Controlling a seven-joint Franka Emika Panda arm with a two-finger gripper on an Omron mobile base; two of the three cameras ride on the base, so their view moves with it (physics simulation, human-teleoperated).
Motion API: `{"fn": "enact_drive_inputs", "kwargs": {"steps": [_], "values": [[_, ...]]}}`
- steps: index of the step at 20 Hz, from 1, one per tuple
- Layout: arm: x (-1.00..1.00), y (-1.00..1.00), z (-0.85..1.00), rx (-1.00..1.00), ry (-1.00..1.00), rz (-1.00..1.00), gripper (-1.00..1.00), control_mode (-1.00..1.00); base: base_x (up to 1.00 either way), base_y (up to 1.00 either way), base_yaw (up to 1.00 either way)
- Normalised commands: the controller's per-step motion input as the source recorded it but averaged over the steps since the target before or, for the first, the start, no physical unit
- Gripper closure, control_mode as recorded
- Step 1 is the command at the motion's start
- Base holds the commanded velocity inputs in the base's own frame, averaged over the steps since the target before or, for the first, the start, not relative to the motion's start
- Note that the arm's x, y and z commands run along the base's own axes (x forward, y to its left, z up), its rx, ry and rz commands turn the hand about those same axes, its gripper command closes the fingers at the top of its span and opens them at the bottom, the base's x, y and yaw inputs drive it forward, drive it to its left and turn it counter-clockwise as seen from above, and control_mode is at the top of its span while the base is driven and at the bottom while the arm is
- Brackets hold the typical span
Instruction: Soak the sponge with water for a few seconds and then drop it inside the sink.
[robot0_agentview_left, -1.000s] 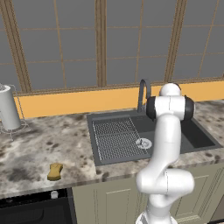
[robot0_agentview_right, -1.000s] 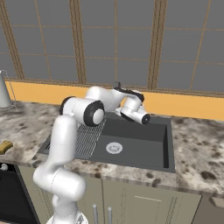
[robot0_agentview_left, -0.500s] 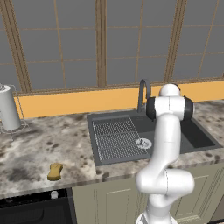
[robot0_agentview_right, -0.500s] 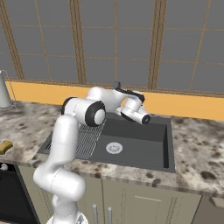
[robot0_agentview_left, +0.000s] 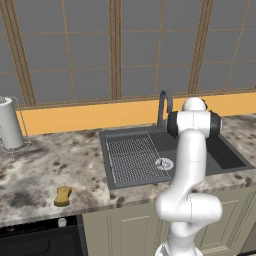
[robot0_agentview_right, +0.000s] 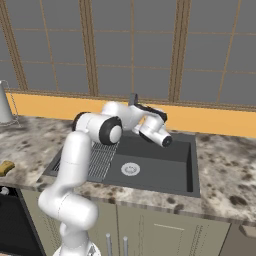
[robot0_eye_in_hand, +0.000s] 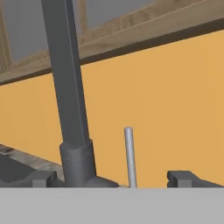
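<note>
The mustard-yellow sponge (robot0_agentview_left: 62, 196) lies on the marble counter near its front edge, well left of the sink (robot0_agentview_left: 222, 156); it sits at the far left edge in the right base view (robot0_agentview_right: 5, 167). The dark sink (robot0_agentview_right: 162, 172) has a ribbed drainboard (robot0_agentview_left: 132, 159) and a silver drain (robot0_agentview_right: 130, 169). My gripper (robot0_eye_in_hand: 111, 180) is open and empty, close behind the basin, facing the dark faucet post (robot0_eye_in_hand: 70, 100) and a thin silver lever (robot0_eye_in_hand: 129, 155). The lever stands between the fingertips (robot0_eye_in_hand: 183, 177). The water is out of view.
A paper towel roll on a wire stand (robot0_agentview_left: 10, 124) is at the counter's far left. An orange backsplash (robot0_agentview_left: 75, 117) and windows rise behind the sink. My white arm (robot0_agentview_left: 190, 165) reaches over the basin's middle. A dark oven front (robot0_agentview_left: 40, 242) sits below the sponge.
</note>
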Motion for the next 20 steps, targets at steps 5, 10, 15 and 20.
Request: {"fn": "enact_drive_inputs", "kwargs": {"steps": [5,10,15,20], "values": [[0.01,-0.04,-0.07,0.05,-0.01,-0.01,-1.0,-1.0,0.0,0.0,0.0],[0.07,-0.04,-0.01,0.02,0.0,-0.01,-1.0,-1.0,0.0,0.0,0.0],[0.15,0.0,0.0,0.0,0.0,-0.01,-1.0,-1.0,0.0,0.0,0.0],[0.29,0.0,0.0,0.0,0.0,0.0,-1.0,-1.0,0.0,0.0,0.0]]}}
